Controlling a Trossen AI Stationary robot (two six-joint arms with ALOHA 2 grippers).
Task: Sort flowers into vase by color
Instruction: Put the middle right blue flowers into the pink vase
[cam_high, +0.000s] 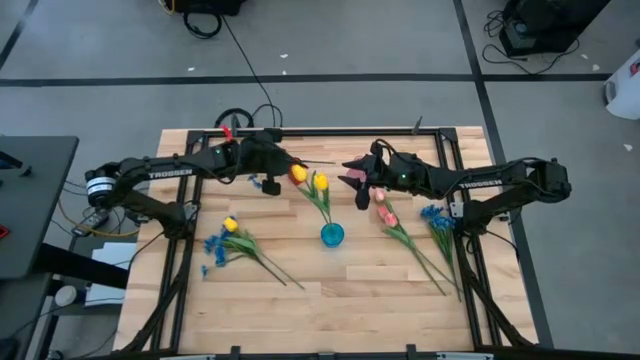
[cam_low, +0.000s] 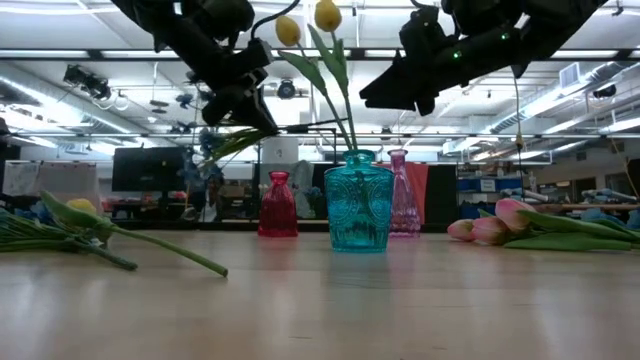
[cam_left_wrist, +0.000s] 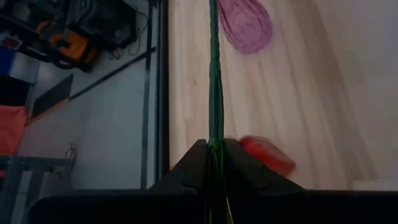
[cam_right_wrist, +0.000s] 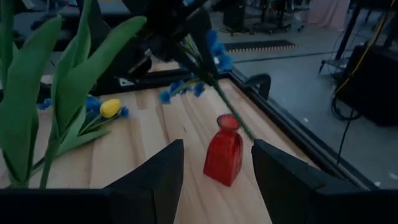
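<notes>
I am watching the left gripper (cam_left_wrist: 214, 146), which is clenching the green stem of a blue sprig (cam_right_wrist: 214, 59) in the air, above and behind the teal vase (cam_high: 332, 234) and a little to its left. The sprig's long axis is lying close to level, running roughly along the table's far edge. The blossoms are sitting at the gripper end and the bare cut end is pointing across toward the right arm. From the right wrist, that cut end seems to be crossing just over the mouth of the red vase (cam_right_wrist: 224, 149), which is standing behind the teal vase. The right gripper (cam_right_wrist: 216, 163) is hanging released, with nothing between its fingers, above and behind the teal vase on its right side. My worry is the angle: a stem this flat is not going into a narrow neck, and pushing it sideways could be tipping the red vase over. The long free end could also be bending, or brushing the yellow tulips (cam_high: 320, 183) standing in the teal vase. The two grippers are near each other, so a wide swing is risking contact.
</notes>
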